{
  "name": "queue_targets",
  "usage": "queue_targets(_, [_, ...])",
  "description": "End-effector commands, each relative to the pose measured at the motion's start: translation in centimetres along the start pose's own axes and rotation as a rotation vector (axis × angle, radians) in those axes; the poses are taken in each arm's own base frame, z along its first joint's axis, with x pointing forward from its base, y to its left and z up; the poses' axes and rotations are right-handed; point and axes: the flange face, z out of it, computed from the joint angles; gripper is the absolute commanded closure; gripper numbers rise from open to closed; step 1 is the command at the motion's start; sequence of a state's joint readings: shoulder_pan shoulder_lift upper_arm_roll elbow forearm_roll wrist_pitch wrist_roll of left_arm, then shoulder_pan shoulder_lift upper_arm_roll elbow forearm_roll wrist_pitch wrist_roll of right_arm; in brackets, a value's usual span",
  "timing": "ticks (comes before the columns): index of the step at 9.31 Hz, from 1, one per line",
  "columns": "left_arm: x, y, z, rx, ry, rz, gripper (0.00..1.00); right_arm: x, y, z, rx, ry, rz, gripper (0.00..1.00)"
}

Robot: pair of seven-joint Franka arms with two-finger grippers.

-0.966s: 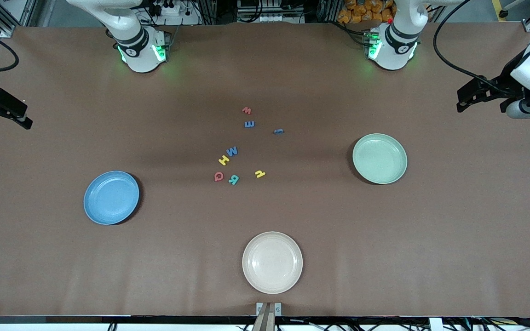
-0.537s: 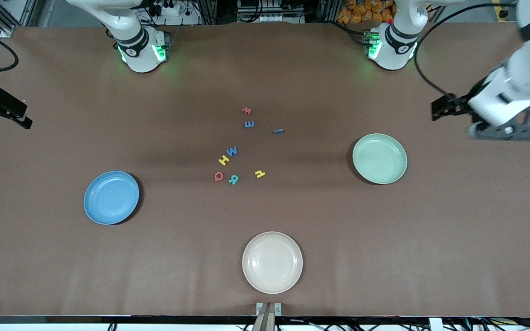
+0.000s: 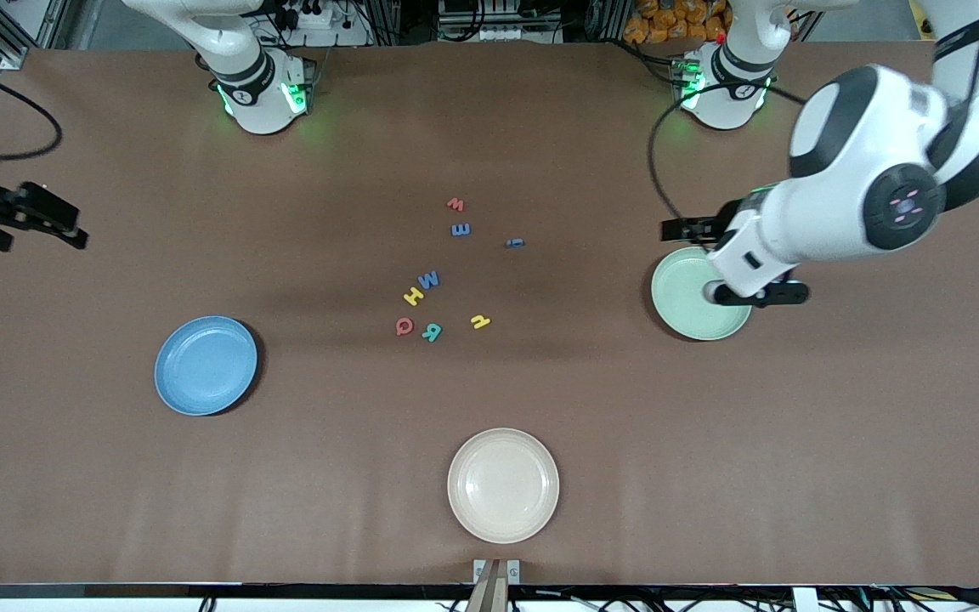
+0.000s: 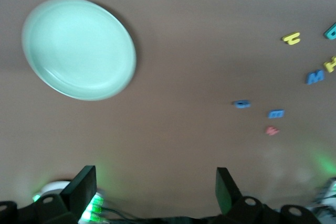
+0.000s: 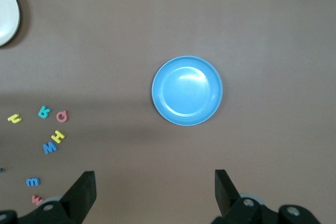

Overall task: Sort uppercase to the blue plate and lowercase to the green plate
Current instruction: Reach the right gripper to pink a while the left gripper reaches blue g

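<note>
The uppercase letters lie mid-table: red Q (image 3: 404,325), teal R (image 3: 431,332), yellow H (image 3: 413,296) and blue W (image 3: 429,280). Farther from the front camera are the lowercase red w (image 3: 455,204), blue m (image 3: 461,229) and dark blue i (image 3: 514,243); the yellow r (image 3: 479,321) lies beside the R. The blue plate (image 3: 206,365) sits toward the right arm's end, the green plate (image 3: 685,297) toward the left arm's end. My left gripper (image 3: 753,295) hangs open and empty over the green plate (image 4: 79,48). My right gripper (image 3: 39,221) hovers open at the table's edge, with the blue plate (image 5: 187,91) in its wrist view.
A cream plate (image 3: 503,484) sits near the table's front edge, nearer the front camera than the letters. A black cable (image 3: 655,161) loops from the left arm's base to its wrist.
The left arm has swung in from the table's end and now hangs over the green plate. The right gripper has shifted slightly inward. Letters and plates have not moved.
</note>
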State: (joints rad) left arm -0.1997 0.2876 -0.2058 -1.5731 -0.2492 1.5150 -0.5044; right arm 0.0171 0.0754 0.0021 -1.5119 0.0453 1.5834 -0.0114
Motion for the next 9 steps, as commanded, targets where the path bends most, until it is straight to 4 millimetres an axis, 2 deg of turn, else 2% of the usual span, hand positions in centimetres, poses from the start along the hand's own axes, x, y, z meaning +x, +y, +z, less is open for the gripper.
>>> queue_targets(1, [-0.8, 7.8, 5.4, 0.015, -0.033, -0.159, 0.0, 2.2, -3.3, 4.3, 0.056, -0.068, -0.035, 0.0])
queue_targets(3, [-0.9, 13.4, 11.1, 0.008, -0.004, -0.267, 0.0, 4.0, -6.4, 8.6, 0.079, -0.103, -0.011, 0.0])
queue_targets(4, [-0.8, 15.4, 14.0, 0.003, 0.006, -0.293, 0.0, 5.0, -9.1, 11.4, 0.062, -0.108, -0.051, 0.0])
queue_targets(5, [-0.7, 16.7, 16.9, 0.019, 0.003, -0.298, 0.0, 6.0, -10.3, 13.7, 0.058, -0.103, -0.017, 0.0])
queue_targets(6, [-0.7, 18.0, 19.8, 0.039, 0.018, -0.307, 0.0, 6.4, -12.8, 15.5, 0.052, -0.097, 0.006, 0.0])
queue_targets(7, [-0.5, 19.3, 22.4, 0.064, 0.091, -0.327, 0.0, 6.8, -13.9, 17.2, 0.047, -0.097, 0.036, 0.0])
queue_targets(9, [0.2, 20.1, 25.8, 0.081, 0.135, -0.347, 0.0, 6.9, -16.8, 20.6, 0.039, -0.092, 0.088, 0.0])
